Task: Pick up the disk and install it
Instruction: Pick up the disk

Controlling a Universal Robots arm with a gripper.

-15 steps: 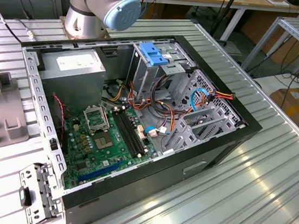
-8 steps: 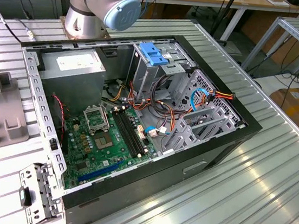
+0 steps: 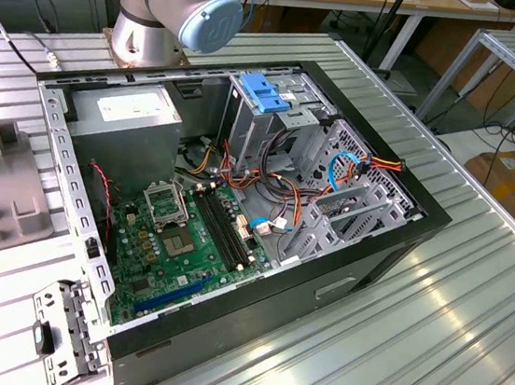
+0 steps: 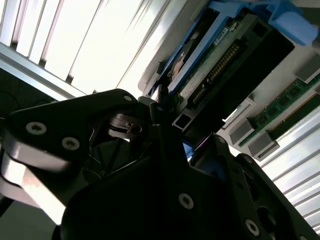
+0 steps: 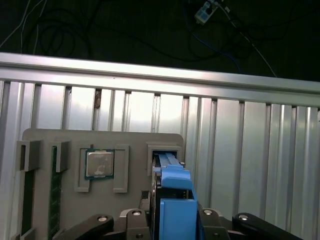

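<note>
The disk stands on edge in a slot of a grey holder block, its blue plastic rail facing the camera. In the second wrist view the disk shows its green circuit board and connector edge. My gripper straddles the disk from above, with a black finger pressed against each side of the blue rail, so it looks shut on the disk. The gripper body covers the lower half of the second wrist view. The disk still sits in its slot.
The holder block also carries a processor chip and a memory stick. The open computer case lies on the ribbed aluminium table, with a drive cage and blue latch, a grey power supply and a motherboard.
</note>
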